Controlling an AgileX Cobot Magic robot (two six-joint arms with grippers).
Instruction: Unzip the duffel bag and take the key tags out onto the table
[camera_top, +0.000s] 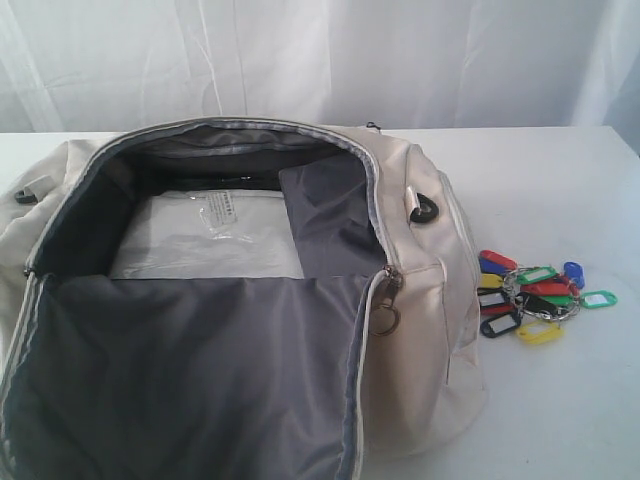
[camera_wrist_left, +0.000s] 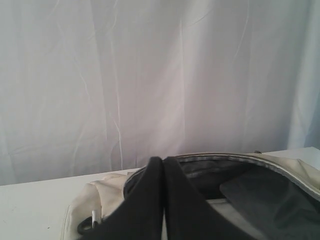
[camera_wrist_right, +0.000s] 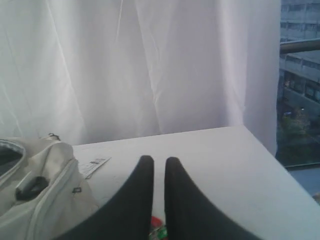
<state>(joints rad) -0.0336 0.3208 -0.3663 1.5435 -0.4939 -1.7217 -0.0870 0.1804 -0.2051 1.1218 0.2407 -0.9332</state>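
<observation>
Cream fabric bag (camera_top: 420, 330) unzipped on white desk (camera_top: 560, 180), dark lining exposed, just below the shut, empty left end effector (camera_wrist_left: 163, 162). Flat plastic tags (camera_top: 530, 297), multicoloured on metal rings, lie beneath the narrow-gapped, empty right end effector (camera_wrist_right: 159, 162).

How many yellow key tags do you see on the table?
2 yellow tags in the key tags bunch on the table, right of the duffel bag: one at the bunch's left edge, one at its front. Others may hide underneath.
</observation>
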